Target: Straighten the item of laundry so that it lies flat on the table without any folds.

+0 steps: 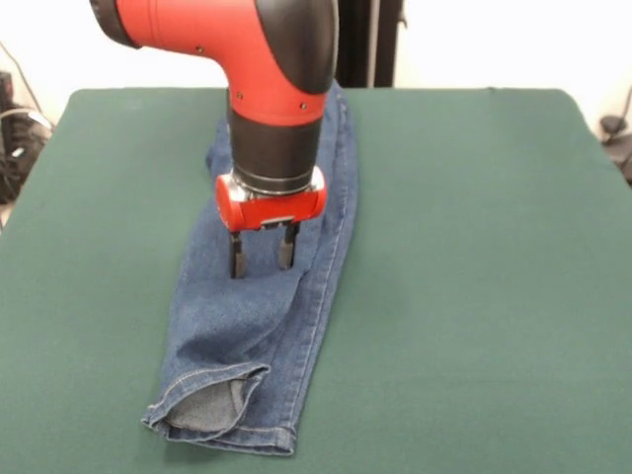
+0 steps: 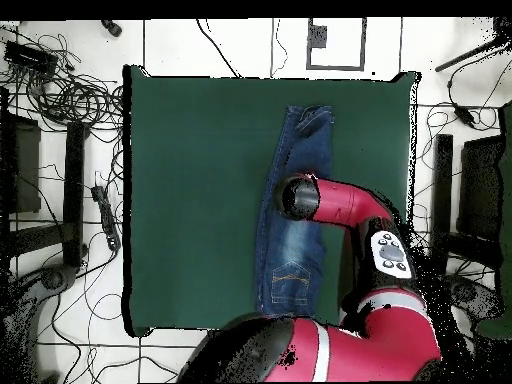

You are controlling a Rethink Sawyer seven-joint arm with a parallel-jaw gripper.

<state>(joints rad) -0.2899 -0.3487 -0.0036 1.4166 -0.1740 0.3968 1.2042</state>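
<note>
Hand open, empty, fingers spread just above folded-lengthwise blue denim jeans on green felt worktop, likely poised to pinch upper layer.

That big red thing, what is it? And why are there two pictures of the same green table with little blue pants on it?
The red and black thing is a robot arm. At its end is a gripper, a kind of hand with two dark fingers. The fingers stand apart, so the gripper is open and holds nothing. It points down at the jeans, right above them or just touching; the pictures cannot settle which.

One picture is taken from a camera across the table, looking at the robot. The other comes from a camera high above, looking straight down, so the arm looks like a red curve.

On the green table lies one small pair of blue jeans. They lie folded lengthwise, one leg over the other, and at the near end a cuff gapes open.
</note>
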